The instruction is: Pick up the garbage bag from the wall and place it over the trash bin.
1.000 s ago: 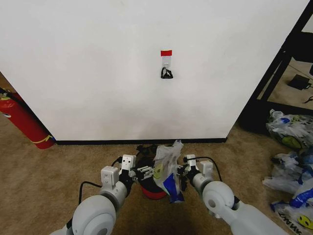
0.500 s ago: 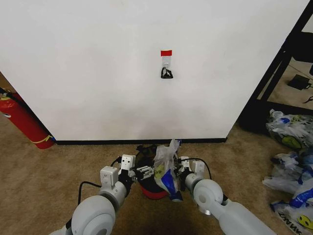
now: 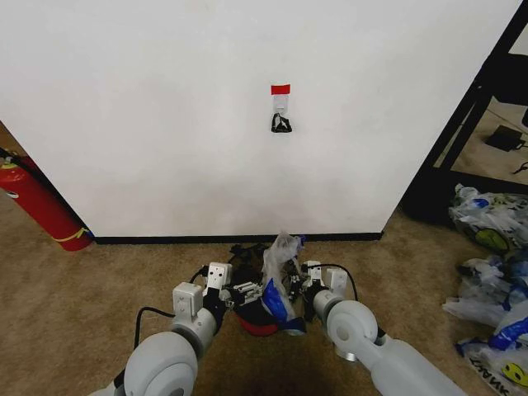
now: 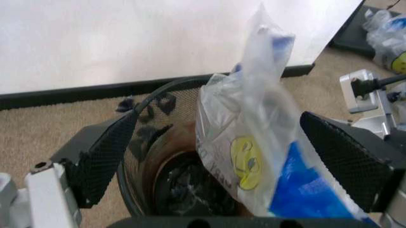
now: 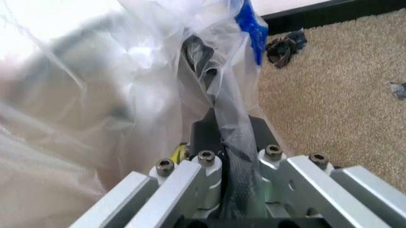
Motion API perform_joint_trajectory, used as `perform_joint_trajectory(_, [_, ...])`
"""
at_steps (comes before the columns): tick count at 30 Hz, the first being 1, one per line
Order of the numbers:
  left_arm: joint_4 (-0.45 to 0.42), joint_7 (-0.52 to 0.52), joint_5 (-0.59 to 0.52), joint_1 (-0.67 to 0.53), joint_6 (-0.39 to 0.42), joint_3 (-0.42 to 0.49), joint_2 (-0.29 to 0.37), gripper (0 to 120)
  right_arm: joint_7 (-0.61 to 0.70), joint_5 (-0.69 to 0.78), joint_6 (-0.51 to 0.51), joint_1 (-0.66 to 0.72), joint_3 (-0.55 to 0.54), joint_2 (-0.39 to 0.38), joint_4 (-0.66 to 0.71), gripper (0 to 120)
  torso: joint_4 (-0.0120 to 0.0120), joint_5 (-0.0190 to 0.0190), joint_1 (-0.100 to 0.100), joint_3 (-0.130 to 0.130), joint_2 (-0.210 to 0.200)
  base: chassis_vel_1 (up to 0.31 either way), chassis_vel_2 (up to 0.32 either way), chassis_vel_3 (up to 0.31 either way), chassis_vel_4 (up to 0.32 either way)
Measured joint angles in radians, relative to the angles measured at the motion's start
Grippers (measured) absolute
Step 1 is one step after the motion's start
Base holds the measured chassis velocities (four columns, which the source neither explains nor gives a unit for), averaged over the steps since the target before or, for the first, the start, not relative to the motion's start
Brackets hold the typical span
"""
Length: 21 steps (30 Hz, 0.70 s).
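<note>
Nearest, in the right wrist view: right gripper clenched on a bunched fold of the garbage bag, fingertips wrapped in translucent plastic and hard to make out; blue handle poking up beyond. Most of that view veiled by the bag's film, only brown carpet readable to one side.

In the left wrist view: left gripper spread wide, 2 black textured fingers straddling the trash bin, 1 finger outside the mesh wall, the other beyond the bag. Bag standing upright at the bin's rim, yellow smiley face and a blue patch showing, lower end cut off by the frame; whether it reaches into the bin, impossible to tell.

From the head view: both arms stretched forward and down, left gripper and right gripper flanking the bin, red base half hidden under the bag. Farther back, wall with black baseboard, hook under a red tape strip. Fire extinguisher at far left, heaped similar bags at right, partly cropped.
</note>
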Motion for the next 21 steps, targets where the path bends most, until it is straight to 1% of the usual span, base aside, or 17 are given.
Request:
perform_joint_trajectory(5, [-0.020,0.000,-0.007,-0.004,0.000,-0.001,0.008,100,-0.007,-0.012,0.022,-0.024,0.021,0.012,0.010,1,0.0001,0.0000,0.000,0.000,0.000,0.000,0.000,0.000,0.000])
perform_joint_trajectory(9, [-0.061,0.006,-0.071,-0.050,0.003,-0.004,0.044,100,-0.022,-0.060,0.055,-0.071,0.072,0.043,0.032,1,0.0003,0.0000,0.000,0.000,0.000,0.000,0.000,0.000,0.000])
perform_joint_trajectory(12, [-0.089,0.006,-0.195,-0.150,0.028,0.002,0.093,100,-0.032,-0.092,0.071,-0.113,0.115,0.063,0.054,1,0.0002,0.0001,0.000,0.000,0.000,0.000,0.000,0.000,0.000])
perform_joint_trajectory(13, [-0.089,0.006,-0.195,-0.150,0.028,0.002,0.093,100,-0.032,-0.092,0.071,-0.113,0.115,0.063,0.054,1,0.0002,0.0001,0.000,0.000,0.000,0.000,0.000,0.000,0.000])
perform_joint_trajectory(15, [-0.082,-0.019,-0.385,-0.299,0.068,0.035,0.130,100,-0.060,-0.152,0.090,-0.150,0.151,0.073,0.076,1,0.0000,0.0003,0.000,0.000,0.000,0.000,0.000,0.000,0.000])
perform_joint_trajectory(17, [-0.051,-0.038,-0.472,-0.389,0.082,0.065,0.136,100,-0.074,-0.181,0.094,-0.175,0.176,0.078,0.099,1,-0.0004,0.0003,0.000,0.000,0.000,0.000,0.000,0.000,0.000])
perform_joint_trajectory(19, [-0.008,-0.067,-0.568,-0.490,0.101,0.105,0.124,100,-0.084,-0.203,0.096,-0.199,0.196,0.079,0.119,1,-0.0003,0.0001,0.000,0.000,0.000,0.000,0.000,0.000,0.000])
perform_joint_trajectory(20, [0.013,-0.079,-0.598,-0.533,0.108,0.130,0.116,100,-0.089,-0.215,0.098,-0.209,0.204,0.078,0.126,1,-0.0001,0.0003,0.000,0.000,0.000,0.000,0.000,0.000,0.000])
perform_joint_trajectory(21, [0.013,-0.079,-0.598,-0.533,0.108,0.130,0.116,100,-0.089,-0.215,0.098,-0.209,0.204,0.078,0.126,1,-0.0001,0.0003,0.000,0.000,0.000,0.000,0.000,0.000,0.000])
